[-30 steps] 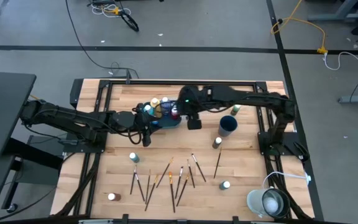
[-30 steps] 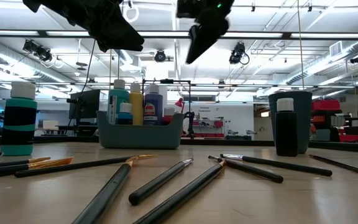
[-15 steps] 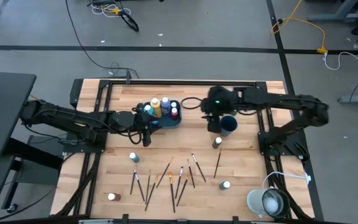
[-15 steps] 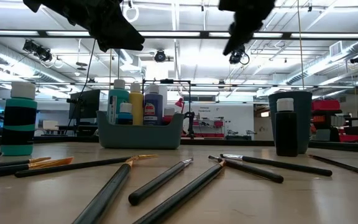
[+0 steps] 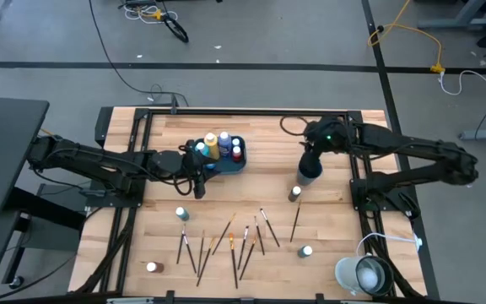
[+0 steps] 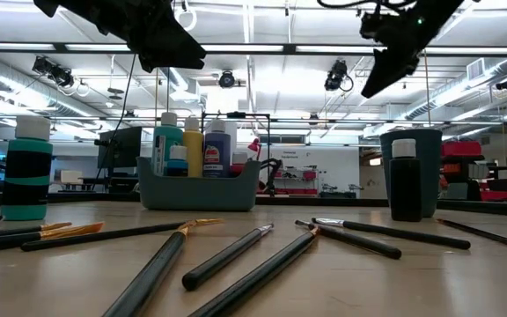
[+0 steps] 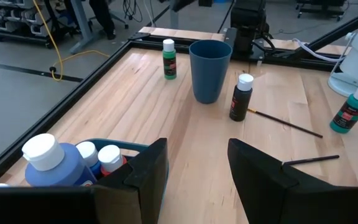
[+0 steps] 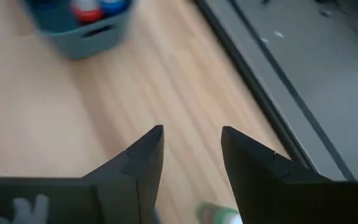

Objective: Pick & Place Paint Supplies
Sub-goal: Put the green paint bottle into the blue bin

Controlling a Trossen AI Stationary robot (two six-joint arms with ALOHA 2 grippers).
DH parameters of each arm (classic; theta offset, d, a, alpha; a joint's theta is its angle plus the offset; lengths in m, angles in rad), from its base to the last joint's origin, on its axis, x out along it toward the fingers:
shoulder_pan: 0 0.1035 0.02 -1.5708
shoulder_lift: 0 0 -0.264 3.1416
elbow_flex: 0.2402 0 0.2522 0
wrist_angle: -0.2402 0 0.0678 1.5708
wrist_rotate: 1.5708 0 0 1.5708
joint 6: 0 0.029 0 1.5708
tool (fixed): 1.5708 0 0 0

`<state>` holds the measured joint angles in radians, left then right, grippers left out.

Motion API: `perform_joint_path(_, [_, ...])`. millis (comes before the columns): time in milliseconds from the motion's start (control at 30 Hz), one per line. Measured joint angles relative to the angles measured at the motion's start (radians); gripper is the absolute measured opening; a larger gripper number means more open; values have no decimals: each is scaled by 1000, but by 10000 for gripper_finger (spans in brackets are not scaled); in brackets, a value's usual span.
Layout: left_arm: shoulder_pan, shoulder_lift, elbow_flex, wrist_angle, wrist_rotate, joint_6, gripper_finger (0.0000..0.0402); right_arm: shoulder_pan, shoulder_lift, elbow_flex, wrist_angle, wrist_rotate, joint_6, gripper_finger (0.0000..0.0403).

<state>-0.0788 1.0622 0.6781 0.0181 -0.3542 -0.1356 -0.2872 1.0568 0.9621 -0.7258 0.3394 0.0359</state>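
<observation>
The teal tray (image 5: 226, 163) at the table's far middle holds several white-capped paint bottles (image 5: 212, 142). Loose bottles stand on the wood: a dark one (image 5: 294, 193), a teal one (image 5: 181, 214), and two more toward the near edge (image 5: 306, 252) (image 5: 152, 267). Several thin paintbrushes (image 5: 230, 241) lie flat toward the near edge. My left gripper (image 5: 198, 187) hangs open by the tray's near left corner with nothing between its fingers (image 7: 148, 168). My right gripper (image 5: 307, 159) hovers open and empty above the dark blue cup (image 5: 310, 175). A green bottle (image 7: 169, 59) stands beyond the cup.
A white round lamp-like object (image 5: 363, 274) stands at the near right corner. Black frame rails (image 5: 357, 181) run along the table's left and right sides. Bare wood lies between tray and cup (image 7: 191, 124).
My right gripper has swung from above the tray toward the table's right edge, rolling as it went, and now hangs over the dark blue cup. It carries nothing. The bottles in the tray stand as before.
</observation>
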Motion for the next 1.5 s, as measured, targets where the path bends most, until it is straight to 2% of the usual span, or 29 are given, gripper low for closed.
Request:
perform_joint_path(233, [0,0,0,1,0,0,178,-75,-6,-71,-27,65,140,165])
perform_joint_path(467, [0,0,0,0,0,0,178,-136,-6,-142,-58,71,244,165])
perform_joint_path(967, [0,0,0,1,-49,1,179,-217,-6,-271,-40,116,294,165])
perform_joint_path(1300, [0,0,0,2,-52,0,179,-241,-7,-331,112,92,296,165])
perform_joint_path(1500, [0,0,0,2,-52,0,179,-241,-7,-333,113,55,296,165])
